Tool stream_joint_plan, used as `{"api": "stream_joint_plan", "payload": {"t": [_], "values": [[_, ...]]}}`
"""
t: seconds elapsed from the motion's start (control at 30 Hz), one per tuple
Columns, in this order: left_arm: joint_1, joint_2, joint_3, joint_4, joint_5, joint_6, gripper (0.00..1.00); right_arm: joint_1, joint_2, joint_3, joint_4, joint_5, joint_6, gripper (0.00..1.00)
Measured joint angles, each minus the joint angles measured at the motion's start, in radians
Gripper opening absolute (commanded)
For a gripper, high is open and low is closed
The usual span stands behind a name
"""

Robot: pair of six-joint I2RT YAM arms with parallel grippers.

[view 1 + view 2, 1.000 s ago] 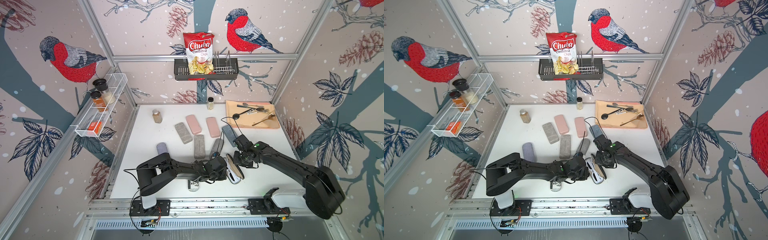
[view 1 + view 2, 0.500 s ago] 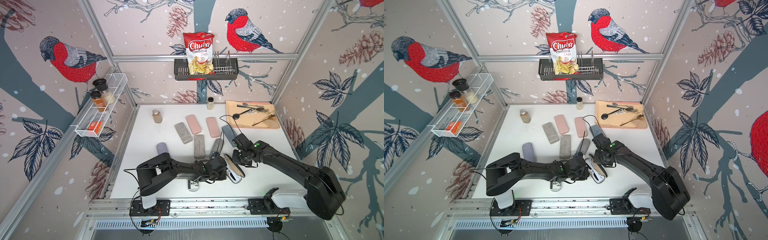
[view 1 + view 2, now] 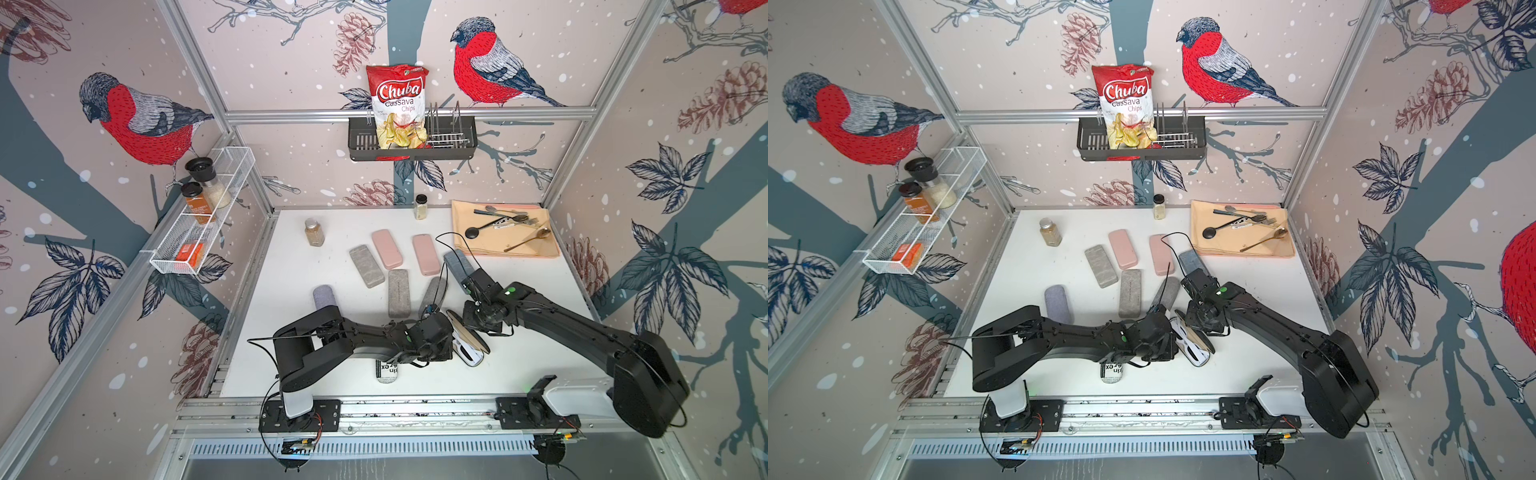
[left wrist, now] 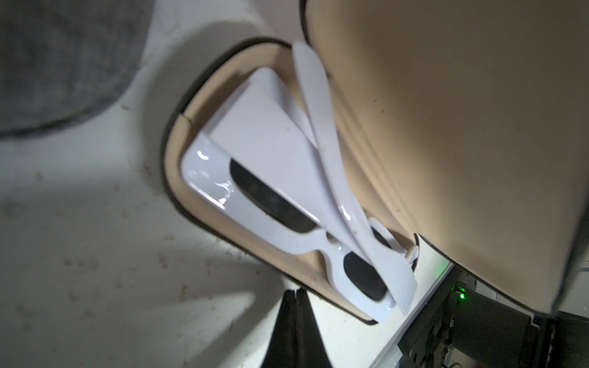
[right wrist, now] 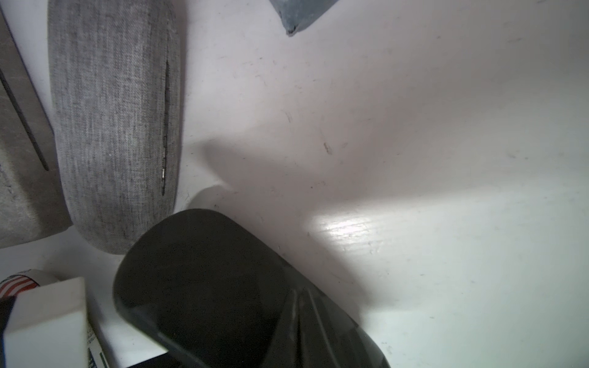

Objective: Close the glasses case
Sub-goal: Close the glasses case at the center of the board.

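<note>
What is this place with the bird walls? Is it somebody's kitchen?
Probably a robot practice booth, not a real kitchen. The left arm and right arm are bolted to a front rail, aluminium bars frame the wallpapered walls, and glasses cases lie on the white table.

left arm (image 3: pixel 328 336) matte black | right arm (image 3: pixel 582 328) matte black | base (image 3: pixel 297 404) white | green dot (image 3: pixel 512 288), possibly LED

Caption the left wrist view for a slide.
White sunglasses lie in the open glasses case, its tan-lined lid not yet shut.
</note>
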Motion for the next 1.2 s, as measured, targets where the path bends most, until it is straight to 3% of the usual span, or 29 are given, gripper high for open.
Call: {"api": "stream_joint_plan", "payload": {"t": [0.7, 1.2], "values": [[0.002, 0.003, -0.006, -0.017, 0.005, 0.0, 0.0, 0.067, 0.041, -0.023, 0.008, 0.06, 0.056, 0.08], [0.003, 0.004, -0.006, -0.012, 0.006, -0.001, 0.0, 0.056, -0.01, -0.021, 0.055, 0.024, 0.052, 0.22]]}}
